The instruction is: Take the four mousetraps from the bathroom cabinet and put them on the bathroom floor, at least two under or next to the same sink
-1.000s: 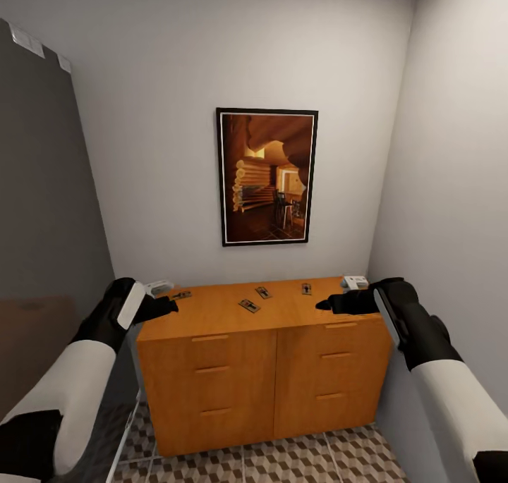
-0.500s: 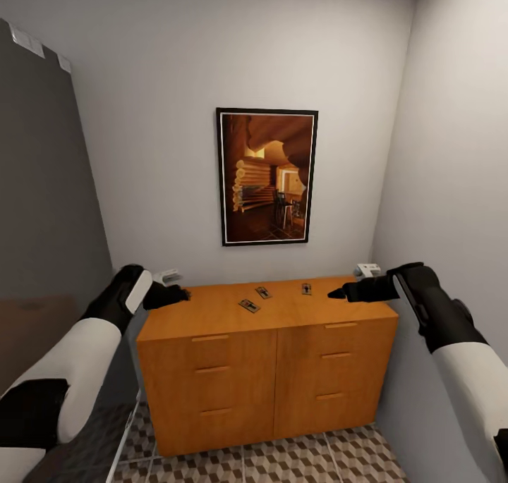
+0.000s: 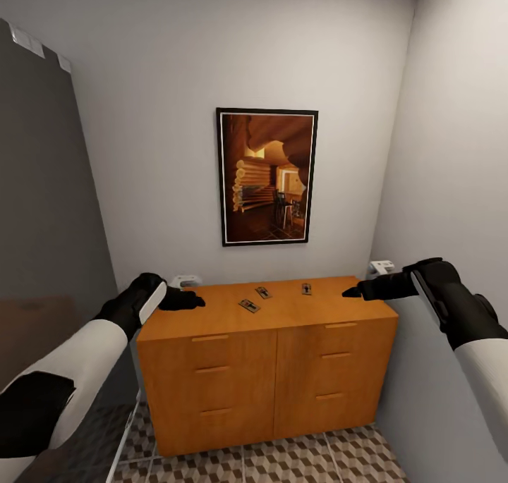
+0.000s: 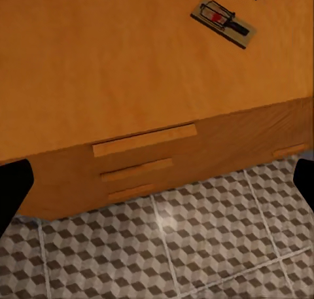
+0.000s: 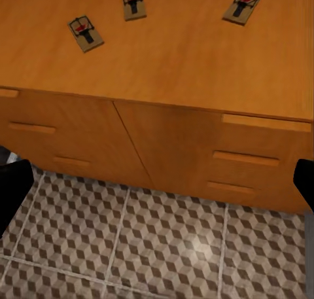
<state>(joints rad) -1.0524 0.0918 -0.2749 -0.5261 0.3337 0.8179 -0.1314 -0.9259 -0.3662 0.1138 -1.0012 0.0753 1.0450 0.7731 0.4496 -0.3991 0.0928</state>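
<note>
Mousetraps (image 3: 248,305) lie on the cabinet (image 3: 268,370) top. Both grippers, left gripper (image 3: 197,301) and right gripper (image 3: 347,293), hover spread wide, holding nothing.

My cabinet (image 3: 264,367) looks like orange-brown wood with a smooth, faintly satin top and plain matching drawer pulls. On that top, the mousetraps (image 5: 86,34) read as small tan wooden boards carrying dark metal parts and a red spot. Below the cabinet, the bathroom floor (image 5: 163,246) is tiled in a cube pattern, glossy enough to catch a soft highlight. Above the cabinet, the picture (image 3: 267,176) has a dark matt frame.
</note>
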